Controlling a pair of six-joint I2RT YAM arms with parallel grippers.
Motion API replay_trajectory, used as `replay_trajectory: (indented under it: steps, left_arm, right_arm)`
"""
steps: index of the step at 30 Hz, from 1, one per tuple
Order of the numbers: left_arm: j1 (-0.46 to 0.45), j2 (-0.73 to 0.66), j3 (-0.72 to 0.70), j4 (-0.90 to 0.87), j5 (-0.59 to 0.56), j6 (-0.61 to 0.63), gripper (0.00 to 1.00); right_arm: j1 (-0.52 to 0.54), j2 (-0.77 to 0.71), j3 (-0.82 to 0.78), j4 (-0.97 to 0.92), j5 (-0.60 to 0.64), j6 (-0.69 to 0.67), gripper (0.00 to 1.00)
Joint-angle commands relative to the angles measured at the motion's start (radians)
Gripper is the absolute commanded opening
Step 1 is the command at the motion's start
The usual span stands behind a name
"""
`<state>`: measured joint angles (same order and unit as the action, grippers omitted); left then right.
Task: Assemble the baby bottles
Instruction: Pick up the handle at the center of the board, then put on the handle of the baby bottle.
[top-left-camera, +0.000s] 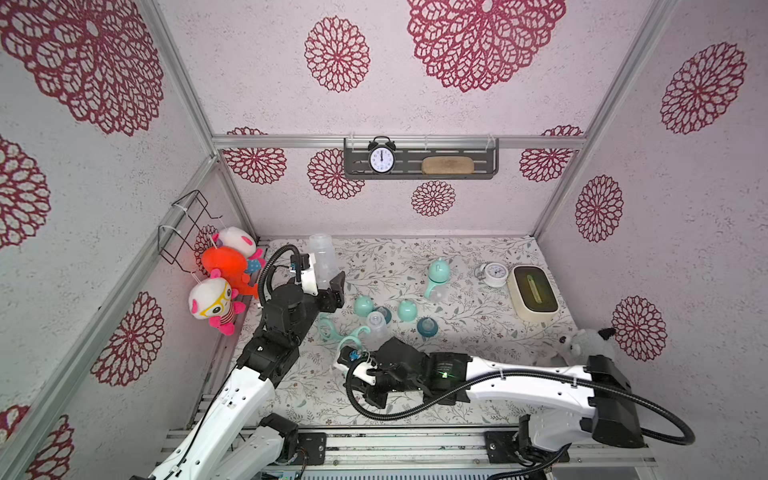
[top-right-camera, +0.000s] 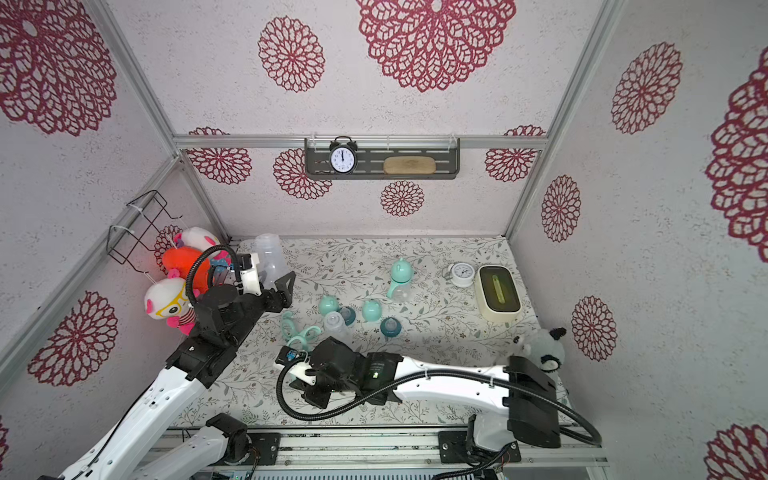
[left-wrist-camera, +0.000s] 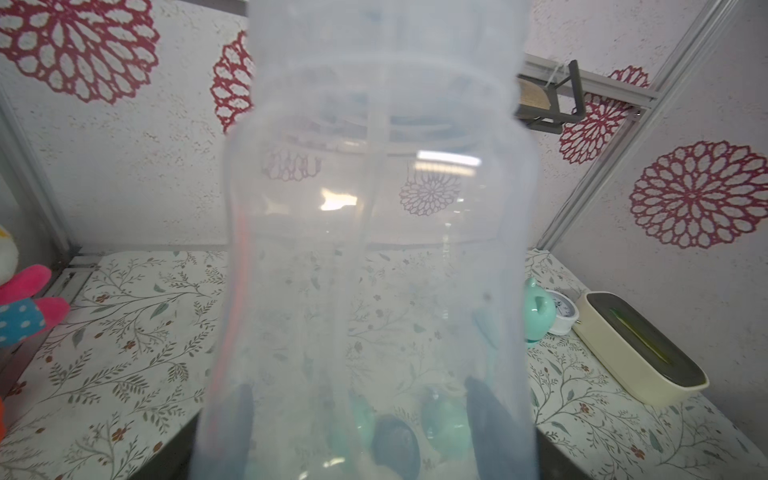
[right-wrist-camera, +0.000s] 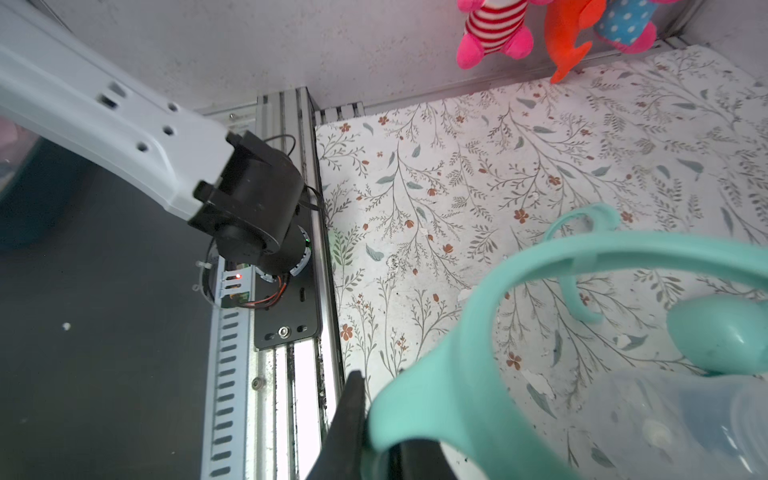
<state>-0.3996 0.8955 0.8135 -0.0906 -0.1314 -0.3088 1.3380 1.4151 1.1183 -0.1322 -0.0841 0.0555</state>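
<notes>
Clamping clear bottle (top-left-camera: 321, 255) by its base end in left gripper (top-left-camera: 326, 283), neck pointing away from wrist, over 10 o'clock corner of mat (top-left-camera: 457, 257). Tight there: plush toys (top-left-camera: 226, 286) on wall at 9, back wall at 12.

Pinching mint handle ring (right-wrist-camera: 432, 407) in right gripper (right-wrist-camera: 378, 440), jaws closed on it, at 7 o'clock of parts cluster.

Cluster mid-mat, packed close: two caps (top-left-camera: 364, 306), two teal collars (top-left-camera: 427, 326), second bottle (top-left-camera: 376, 326), loose handle (top-left-camera: 326, 328). Capped bottle (top-left-camera: 437, 277) at 1 o'clock of cluster, apart from it.

White alarm clock (top-left-camera: 493, 274) and cream box (top-left-camera: 537, 316) side by side toward 2–3 o'clock edge, grey plush (top-left-camera: 586, 344) in 4 o'clock corner.

Bare mat along 12 o'clock edge, and between cluster and box. Blocking 5–6 o'clock strip with right arm (top-left-camera: 519, 374).

Shelf clock (top-left-camera: 381, 157) on back wall, hands near 12. Numerals on both dials too small to read.
</notes>
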Motion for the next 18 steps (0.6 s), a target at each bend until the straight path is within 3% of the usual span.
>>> replay_trajectory:
  steps: [1,7,11,18]
  left_arm:
    - [0.009,0.002,-0.030,0.112,0.089,0.016,0.00]
    - [0.010,0.024,-0.087,0.219,0.197,0.032,0.00]
    - [0.005,0.048,-0.136,0.326,0.297,0.037,0.00]
    - [-0.033,0.079,-0.209,0.473,0.437,0.107,0.00]
  right_arm:
    - [-0.039,-0.106,-0.003,-0.073,-0.016,0.057,0.00]
    - [-0.123,-0.247,-0.005,-0.100,-0.056,0.106,0.00]
    - [-0.233,-0.315,0.004,-0.097,-0.097,0.145,0.00]
    - [-0.369,-0.354,0.040,-0.042,-0.200,0.201,0.00]
